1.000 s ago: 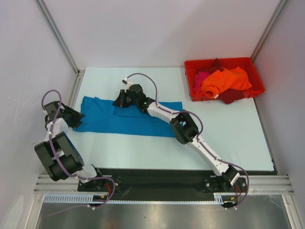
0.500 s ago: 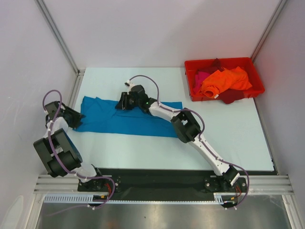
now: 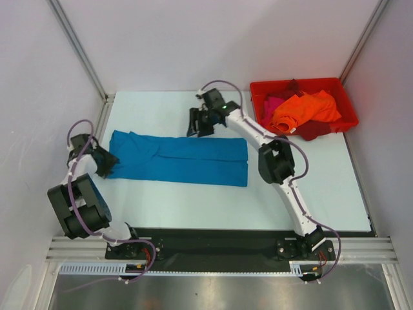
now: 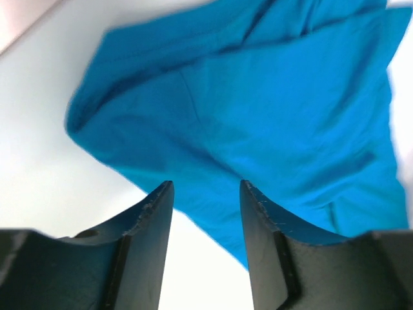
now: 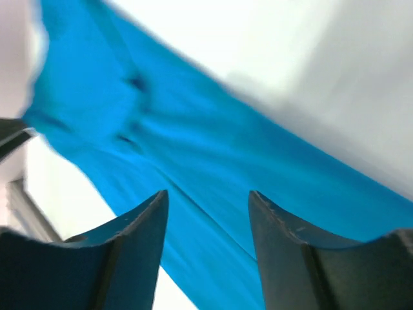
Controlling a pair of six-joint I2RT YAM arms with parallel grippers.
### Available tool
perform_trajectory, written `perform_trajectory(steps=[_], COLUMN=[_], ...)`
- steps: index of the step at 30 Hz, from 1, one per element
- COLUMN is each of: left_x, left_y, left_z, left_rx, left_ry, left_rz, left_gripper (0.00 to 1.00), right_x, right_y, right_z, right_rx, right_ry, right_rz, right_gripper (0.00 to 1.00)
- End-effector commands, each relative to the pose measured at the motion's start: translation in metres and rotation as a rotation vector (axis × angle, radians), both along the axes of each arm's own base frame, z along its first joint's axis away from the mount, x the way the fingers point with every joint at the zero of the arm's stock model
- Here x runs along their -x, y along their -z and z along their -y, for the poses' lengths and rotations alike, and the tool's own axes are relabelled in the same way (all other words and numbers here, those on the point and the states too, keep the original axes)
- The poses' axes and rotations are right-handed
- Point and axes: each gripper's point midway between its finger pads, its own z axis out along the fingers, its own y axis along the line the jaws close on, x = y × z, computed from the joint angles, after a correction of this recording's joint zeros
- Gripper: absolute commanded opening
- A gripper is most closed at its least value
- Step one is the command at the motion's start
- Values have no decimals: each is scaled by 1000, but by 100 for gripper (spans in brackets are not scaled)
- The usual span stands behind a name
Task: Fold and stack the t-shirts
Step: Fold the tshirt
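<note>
teal shirt (image 3: 181, 161) lies flat on the counter (image 3: 310, 194), left of centre, doubled lengthwise into a long band running left to right. its right end is squared off, its left end looser and creased. the left jaws sit low at that left end, half parted, with the cloth's edge just beyond their tips and bare counter showing in the gap; they appear to grip nothing. the right jaws hang over the counter just past the band's far edge, near its middle, spread well apart and empty, the shirt blurred beneath them in the wrist view. at the far right corner a red bin (image 3: 303, 81) holds an orange shirt (image 3: 303, 108) heaped over a pink shirt (image 3: 271, 104) and a dark red shirt (image 3: 315, 131), well apart from the work.

the step in hand looks to be another lengthwise fold that turns the band into a narrower strip. done well, it likely means each arm taking one end of the far long edge and pinching through every layer, so the lengthwise fold does not slide open. the edge is then lifted only enough to clear the cloth and carried over until it meets the opposite one. the rumpled left end probably wants smoothing first; a crease trapped now would show in the finished stack.
</note>
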Motion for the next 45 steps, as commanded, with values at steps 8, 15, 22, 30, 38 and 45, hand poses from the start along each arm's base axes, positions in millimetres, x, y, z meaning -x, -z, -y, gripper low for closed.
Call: perform_trajectory(steps=[8, 15, 22, 30, 38, 45], left_x=[-38, -49, -43, -59, -74, -78], left_y=[-35, -16, -13, -15, 16, 48], left_z=[57, 62, 73, 68, 69, 68], left_rx=[-232, -163, -102, -100, -85, -89], left_ry=[84, -13, -79, -184, -238, -229], left_rz=[-127, -289, -385, -456, -525, -601], left_gripper=[74, 90, 100, 100, 100, 100], right_x=[35, 18, 34, 38, 48, 60], right_y=[-28, -12, 12, 19, 48, 77], right_z=[171, 161, 170, 162, 149, 160], right_rx=[414, 493, 560, 588, 637, 639], right_ry=[69, 65, -10, -59, -121, -127], right_rz=[-125, -116, -70, -42, -47, -86], right_gripper=[78, 79, 83, 86, 88, 88])
